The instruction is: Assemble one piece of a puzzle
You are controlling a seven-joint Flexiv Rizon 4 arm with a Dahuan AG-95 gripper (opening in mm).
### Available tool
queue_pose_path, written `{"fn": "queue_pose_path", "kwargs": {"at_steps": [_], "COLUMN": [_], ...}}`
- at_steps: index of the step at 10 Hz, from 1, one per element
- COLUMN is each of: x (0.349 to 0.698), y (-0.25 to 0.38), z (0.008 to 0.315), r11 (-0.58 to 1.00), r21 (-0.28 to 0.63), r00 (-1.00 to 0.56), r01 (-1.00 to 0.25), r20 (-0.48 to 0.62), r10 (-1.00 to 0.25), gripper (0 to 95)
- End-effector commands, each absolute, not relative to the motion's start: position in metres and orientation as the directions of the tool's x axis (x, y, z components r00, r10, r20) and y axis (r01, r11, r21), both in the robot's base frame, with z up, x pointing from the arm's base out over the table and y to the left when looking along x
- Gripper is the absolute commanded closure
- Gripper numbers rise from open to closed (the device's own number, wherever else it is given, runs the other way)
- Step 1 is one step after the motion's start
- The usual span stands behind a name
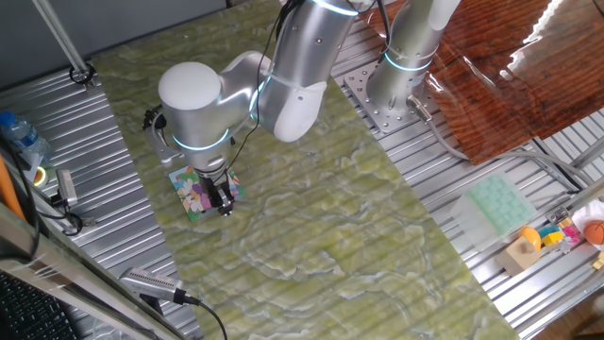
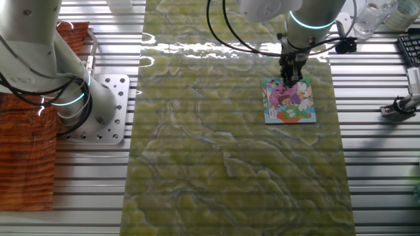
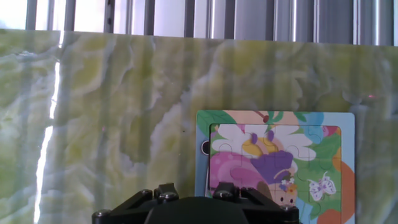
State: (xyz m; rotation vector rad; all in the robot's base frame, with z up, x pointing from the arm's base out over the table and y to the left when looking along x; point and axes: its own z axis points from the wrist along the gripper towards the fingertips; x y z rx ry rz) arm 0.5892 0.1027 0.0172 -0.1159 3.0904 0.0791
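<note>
The puzzle [image 1: 195,189] is a small square jigsaw with a pink, green and yellow cartoon picture and a blue edge, lying flat on the green marbled mat [image 1: 330,236]. My gripper [image 1: 224,206] points straight down over its right part, with the dark fingers low at the puzzle's surface. In the other fixed view the gripper [image 2: 287,81] stands over the upper middle of the puzzle [image 2: 292,105]. The hand view shows the puzzle [image 3: 280,165] at lower right and only the gripper's black body along the bottom edge. I cannot make out the piece; the fingertips hide whatever is under them.
A second arm's base [image 1: 404,66] stands on a metal plate at the mat's far edge. A red-brown board [image 1: 510,76], a pale green moulded tray [image 1: 498,206] and small toys [image 1: 552,236] lie to the right. A bottle [image 1: 21,140] and tools [image 1: 66,189] lie to the left.
</note>
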Motion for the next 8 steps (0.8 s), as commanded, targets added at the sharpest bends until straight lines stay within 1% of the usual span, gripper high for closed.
{"fn": "queue_pose_path", "kwargs": {"at_steps": [1,3,8], "x": [0.590,0.587,0.579], "y": [0.105,0.112,0.120], "z": [0.022,0.025,0.020], "r11": [0.996,0.998,0.998], "r21": [0.049,0.060,0.058], "r00": [-0.996,-0.999,-1.000], "r01": [-0.074,-0.035,-0.005], "r20": [-0.044,-0.030,-0.019], "r10": [-0.072,-0.034,-0.004], "gripper": [57.0,57.0,57.0]}}
